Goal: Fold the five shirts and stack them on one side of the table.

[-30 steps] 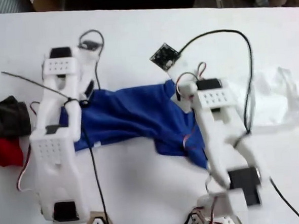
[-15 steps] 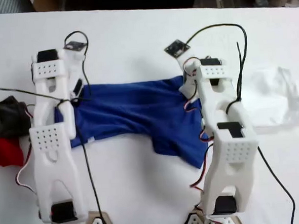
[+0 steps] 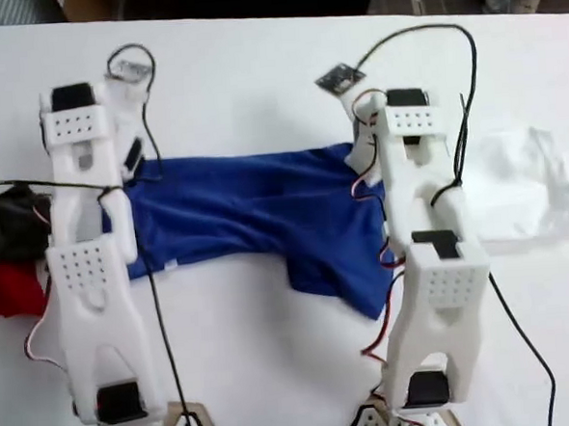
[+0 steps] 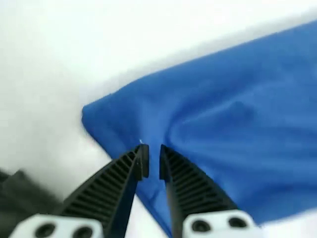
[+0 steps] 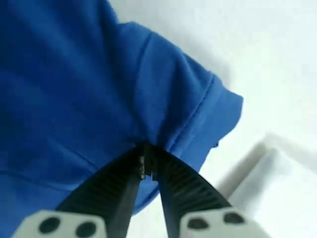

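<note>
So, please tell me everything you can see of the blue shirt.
The blue shirt looks like soft, plain cloth. It lies stretched and wrinkled on the white table between the two arms, not yet folded. One part juts out toward the arms' bases. The left hand is slightly open over the shirt near one corner. The right hand pinches the other end, near what looks like a hemmed sleeve.

The shirt lies across the middle of the table in the high view. The left gripper is at its left end and the right gripper at its right end. A pile of shirts sits at the left edge. A crumpled piece (cloth or plastic, hard to tell) lies mid-right.
</note>
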Motion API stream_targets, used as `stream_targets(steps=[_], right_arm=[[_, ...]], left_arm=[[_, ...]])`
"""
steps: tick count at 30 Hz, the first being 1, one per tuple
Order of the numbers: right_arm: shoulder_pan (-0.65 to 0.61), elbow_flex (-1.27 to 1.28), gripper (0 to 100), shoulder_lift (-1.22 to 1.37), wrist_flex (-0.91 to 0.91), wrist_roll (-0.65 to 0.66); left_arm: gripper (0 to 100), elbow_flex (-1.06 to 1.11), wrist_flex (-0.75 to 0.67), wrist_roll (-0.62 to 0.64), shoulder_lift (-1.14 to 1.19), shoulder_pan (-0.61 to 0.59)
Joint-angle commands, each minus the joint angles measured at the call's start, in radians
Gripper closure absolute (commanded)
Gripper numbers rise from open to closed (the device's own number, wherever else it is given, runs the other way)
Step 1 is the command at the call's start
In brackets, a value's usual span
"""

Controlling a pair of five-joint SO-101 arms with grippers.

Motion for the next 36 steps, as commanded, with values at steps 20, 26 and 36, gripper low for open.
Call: stream_targets(steps=[20, 26, 36], right_arm=[[-0.168, 1.229, 97.7, -0.846, -0.378, 0.0], [-0.111, 1.28, 97.7, -0.848, -0.432, 0.0], [-0.051, 1.275, 97.7, -0.854, -0.472, 0.002]], left_arm=[[93, 1.233, -0.468, -0.063, -0.617, -0.048], [93, 1.25, -0.433, -0.157, -0.617, -0.163], [93, 1.234, -0.373, -0.238, -0.628, -0.15]])
